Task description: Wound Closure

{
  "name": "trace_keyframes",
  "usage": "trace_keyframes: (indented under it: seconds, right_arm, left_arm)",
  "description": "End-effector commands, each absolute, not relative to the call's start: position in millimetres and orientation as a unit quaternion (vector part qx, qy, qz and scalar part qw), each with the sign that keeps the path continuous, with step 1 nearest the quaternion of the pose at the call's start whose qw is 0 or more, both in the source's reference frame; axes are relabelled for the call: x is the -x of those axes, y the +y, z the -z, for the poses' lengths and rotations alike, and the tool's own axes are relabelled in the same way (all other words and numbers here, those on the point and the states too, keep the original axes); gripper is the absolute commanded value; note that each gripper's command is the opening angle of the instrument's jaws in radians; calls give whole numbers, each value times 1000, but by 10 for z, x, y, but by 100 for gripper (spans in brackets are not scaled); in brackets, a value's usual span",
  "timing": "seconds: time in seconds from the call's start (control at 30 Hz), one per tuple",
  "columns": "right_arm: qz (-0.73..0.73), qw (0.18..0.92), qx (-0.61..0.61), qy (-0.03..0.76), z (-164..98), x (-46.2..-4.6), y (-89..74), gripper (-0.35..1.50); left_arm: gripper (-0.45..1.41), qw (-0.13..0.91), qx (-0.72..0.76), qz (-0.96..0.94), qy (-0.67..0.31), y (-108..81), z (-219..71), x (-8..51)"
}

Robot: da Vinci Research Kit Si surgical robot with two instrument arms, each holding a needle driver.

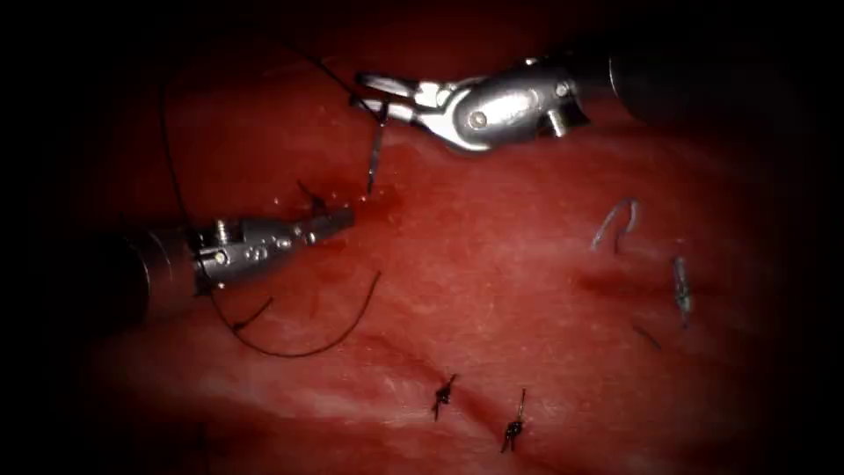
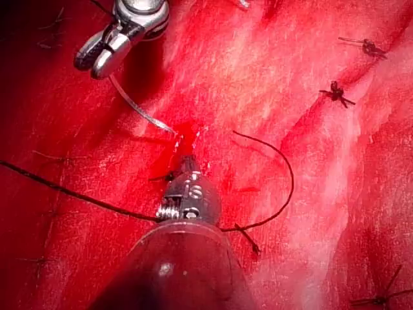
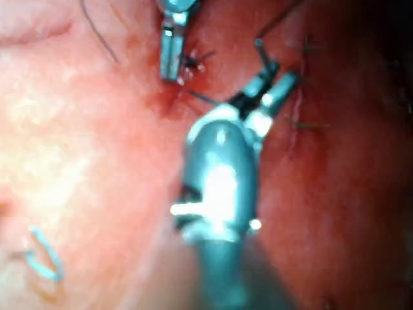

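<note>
Right hand grips the needle near its tail, tip at the tissue; left hand closed, empty.

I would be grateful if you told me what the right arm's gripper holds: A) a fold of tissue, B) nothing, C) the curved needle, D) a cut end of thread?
C: the right gripper grips the needle near one end; the needle hangs down from it, its tip at the tissue beside the left gripper.
</note>
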State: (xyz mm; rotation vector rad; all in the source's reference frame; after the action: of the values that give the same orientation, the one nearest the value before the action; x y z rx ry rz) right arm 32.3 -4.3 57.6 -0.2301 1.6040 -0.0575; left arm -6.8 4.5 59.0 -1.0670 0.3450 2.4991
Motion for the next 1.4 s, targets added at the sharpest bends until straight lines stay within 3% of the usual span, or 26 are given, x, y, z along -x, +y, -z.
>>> trace_keyframes:
  seconds: [0.03, 1.4]
  right_arm:
    - [30, 687, 106, 718, -582, -331, -47, -35]
    - [129, 686, 170, 696, -612, -351, -69, -35]
  left_arm:
    - [-30, 200, 382, -894, 122, 44, -596, 75]
    - [-23, 201, 365, -904, 95, 34, -605, 78]
